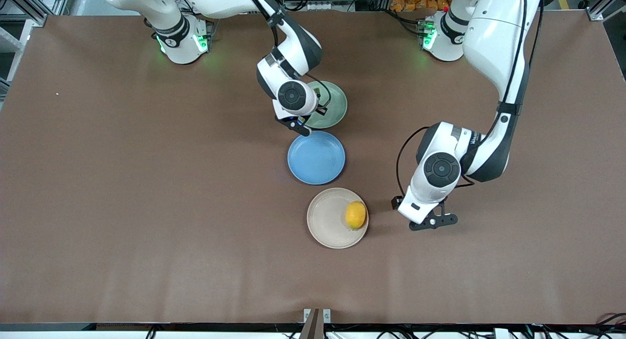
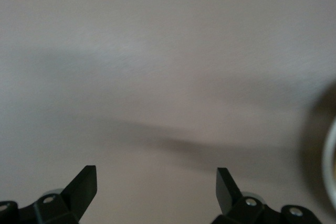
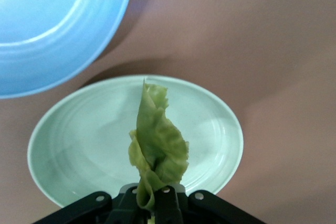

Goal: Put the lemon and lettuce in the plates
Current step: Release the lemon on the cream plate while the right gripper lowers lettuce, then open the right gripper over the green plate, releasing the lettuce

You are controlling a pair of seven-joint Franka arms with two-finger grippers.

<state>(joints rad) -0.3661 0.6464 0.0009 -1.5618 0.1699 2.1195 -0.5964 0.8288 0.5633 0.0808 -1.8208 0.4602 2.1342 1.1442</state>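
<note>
Yellow lemon (image 1: 355, 214) on beige plate (image 1: 326, 221), green lettuce (image 3: 156, 145), mint plate (image 3: 210, 129), blue plate (image 1: 316, 158), brown table (image 1: 146, 182).

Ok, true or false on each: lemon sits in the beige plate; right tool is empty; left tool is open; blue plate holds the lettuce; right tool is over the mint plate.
1. The lemon sits in the beige plate. True.
2. The right tool is empty. False: it is shut on the lettuce.
3. The left tool is open. True, over bare table beside the beige plate.
4. The blue plate holds the lettuce. False: nothing lies in it.
5. The right tool is over the mint plate. True.
</note>
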